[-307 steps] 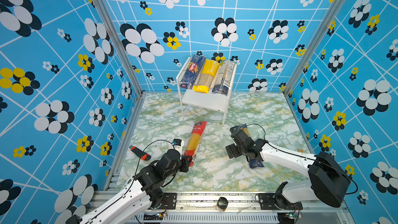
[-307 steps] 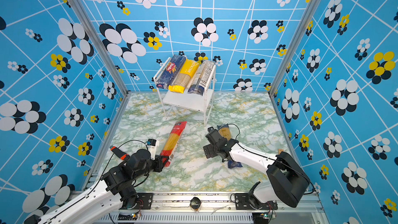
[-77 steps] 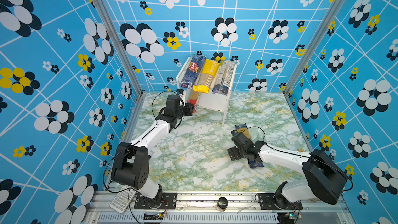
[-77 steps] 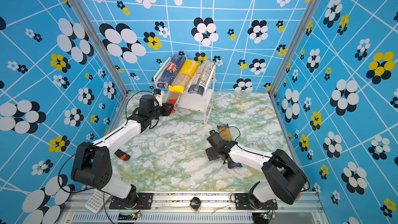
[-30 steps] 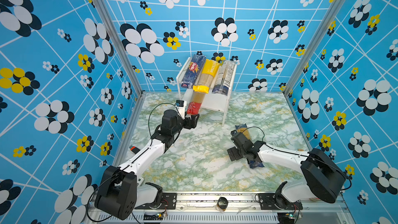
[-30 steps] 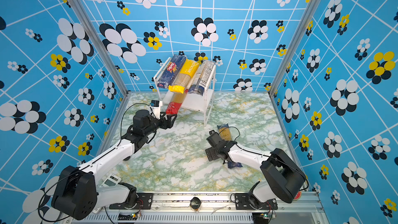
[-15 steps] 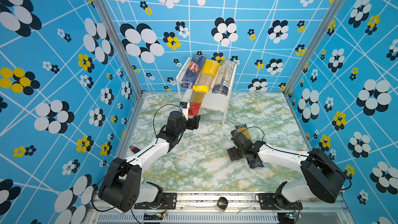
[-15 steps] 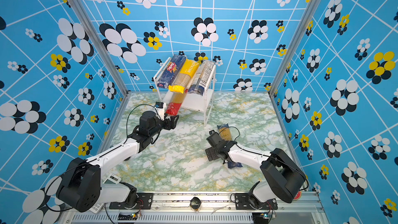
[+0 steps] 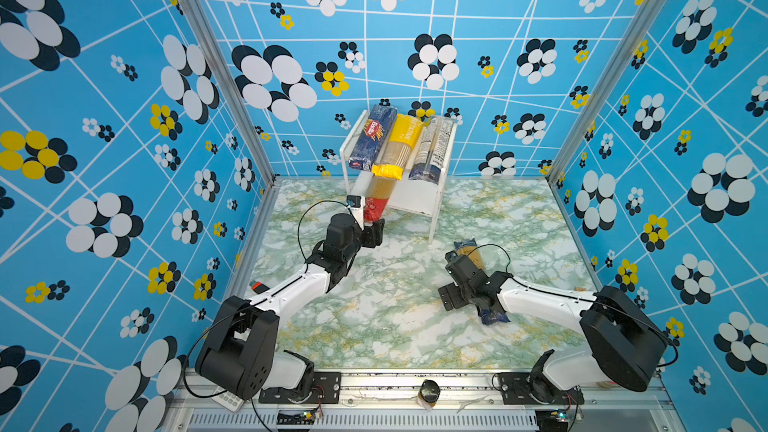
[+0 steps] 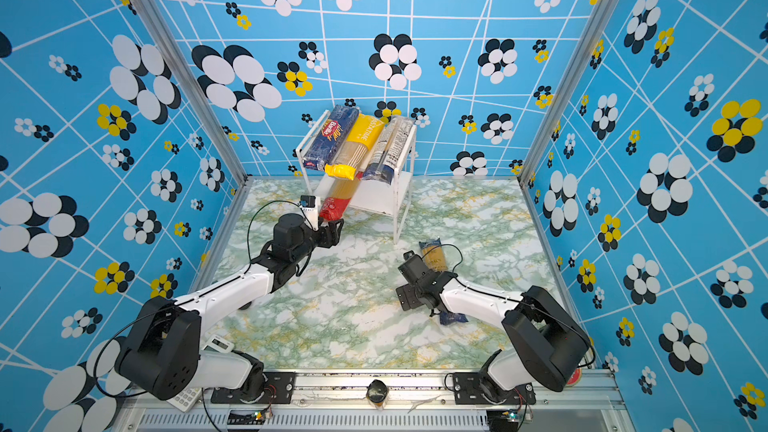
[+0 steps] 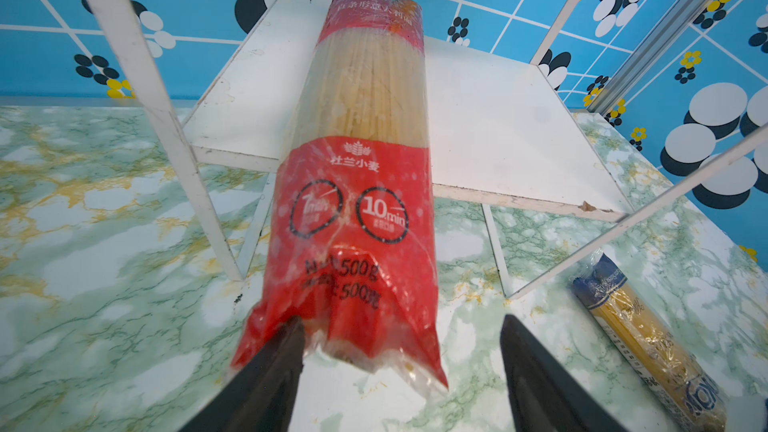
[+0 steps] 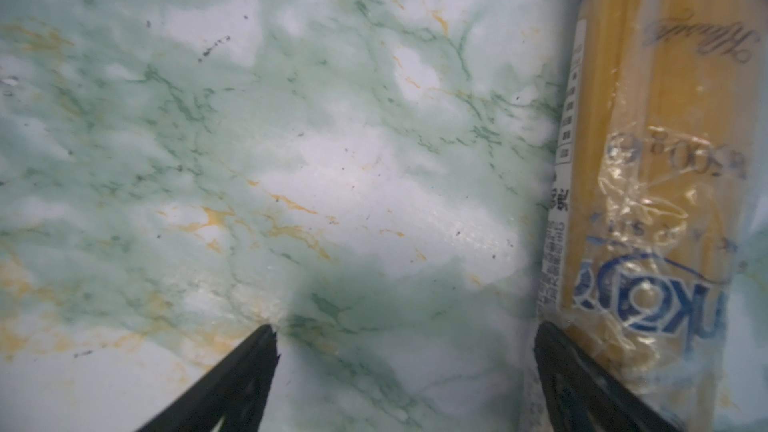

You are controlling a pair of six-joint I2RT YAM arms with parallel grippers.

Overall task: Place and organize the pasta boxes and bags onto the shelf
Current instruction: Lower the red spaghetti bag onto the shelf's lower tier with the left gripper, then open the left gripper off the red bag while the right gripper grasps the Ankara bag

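marble table (image 9: 395, 317): shelf (image 9: 415, 201) at twelve o'clock, gold-labelled bag (image 9: 469, 253) at three; red-ended bag (image 9: 376, 203) on shelf's lower board.

Blue walls (image 9: 365, 56) bear white grid lines and black, white and yellow flowers. Grey metal posts (image 9: 220, 76) stand at the back corners. The table (image 9: 395, 326) looks like green-white marble, perhaps printed film. The light is even.

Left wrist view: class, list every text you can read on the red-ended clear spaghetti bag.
"杜兰小麦": red-ended clear spaghetti bag, at the edge of its near red band.
"10 min": inside one of two circles.
"500g": toward the bag's near end.
"7 min": inside the other circle.
Far-end print: too blurred to read.
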